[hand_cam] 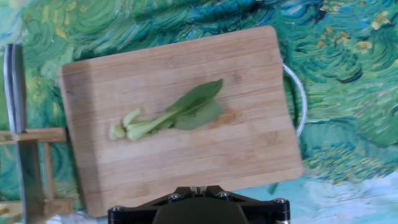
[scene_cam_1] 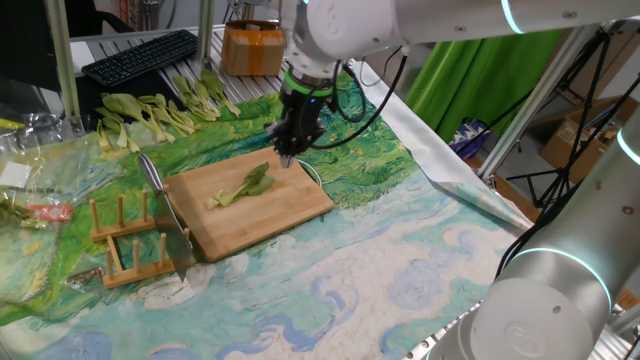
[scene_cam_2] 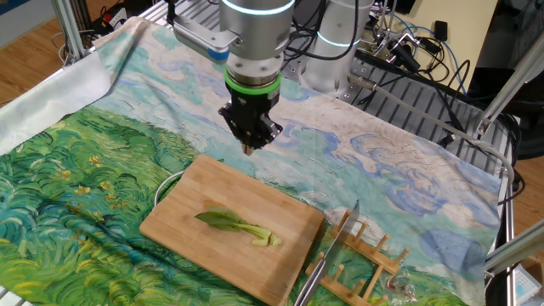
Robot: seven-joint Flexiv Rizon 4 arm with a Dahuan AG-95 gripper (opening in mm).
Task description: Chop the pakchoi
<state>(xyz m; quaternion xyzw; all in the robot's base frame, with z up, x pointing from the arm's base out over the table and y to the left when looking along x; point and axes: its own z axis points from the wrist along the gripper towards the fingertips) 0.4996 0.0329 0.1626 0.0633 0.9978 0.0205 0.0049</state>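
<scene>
- Your claw [scene_cam_2: 249,146] was closed on nothing, jaws pinched together and pointing straight down, hanging above the board's [scene_cam_2: 189,223] far edge rather than over the knife [scene_cam_1: 163,203].
- The pakchoi [scene_cam_2: 237,226] lay flat near the middle of the board, whole and uncut; in the hand view its leaf [hand_cam: 200,106] pointed toward 2 o'clock and its pale stem [hand_cam: 127,130] toward 8 o'clock, so a cut across it would be easy.
- The knife stood blade-down in the wooden rack [scene_cam_1: 128,249] at the board's 9 o'clock in the hand view, handle up, likely so you could grip it from above.
- Spare stalks [scene_cam_1: 160,109] lay well apart on the surface [scene_cam_1: 380,260], clear of the work.
- I'd judge chopping had not begun; fetching the knife seemed to come first.
</scene>
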